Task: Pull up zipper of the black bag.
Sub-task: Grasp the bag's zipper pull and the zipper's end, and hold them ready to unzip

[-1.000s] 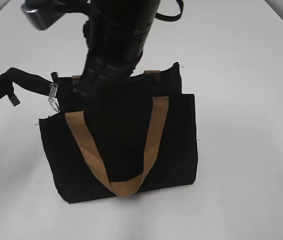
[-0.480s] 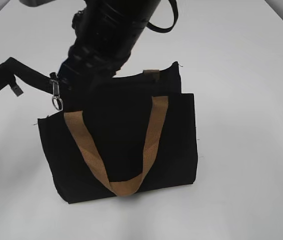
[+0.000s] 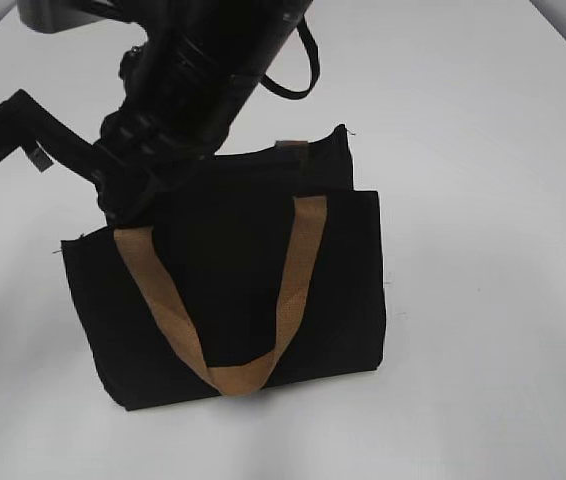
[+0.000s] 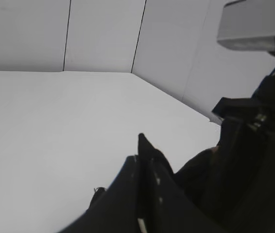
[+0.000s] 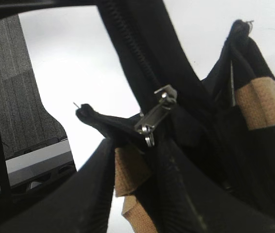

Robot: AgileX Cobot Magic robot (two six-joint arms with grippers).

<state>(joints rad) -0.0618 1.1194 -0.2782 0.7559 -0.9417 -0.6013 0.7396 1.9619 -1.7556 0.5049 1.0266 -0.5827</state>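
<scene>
Black fabric everywhere at far left: left gripper [image 4: 145, 194] pinches the zipper's end, fingers pressed together on cloth in the left wrist view. Moving right, the bag [image 3: 233, 300] stands upright on the white table [image 3: 483, 200], slightly left of centre, tan handle [image 3: 293, 270] drooping across its front panel. Right arm [image 3: 193, 80] comes down over the bag's top left; right gripper [image 5: 142, 160] sits low in the right wrist view, the zipper [image 5: 156, 114], a small silvery tab on black track, just beyond its parted fingertips. Not gripped; fingers dark against dark cloth, but part open. Risks: tab is tiny and could slip free if pull angle drifts off the track line; bag could drag or topple if the left hold slackens. Track looks taut, teeth visible above the tab, fabric bunched below.
</scene>
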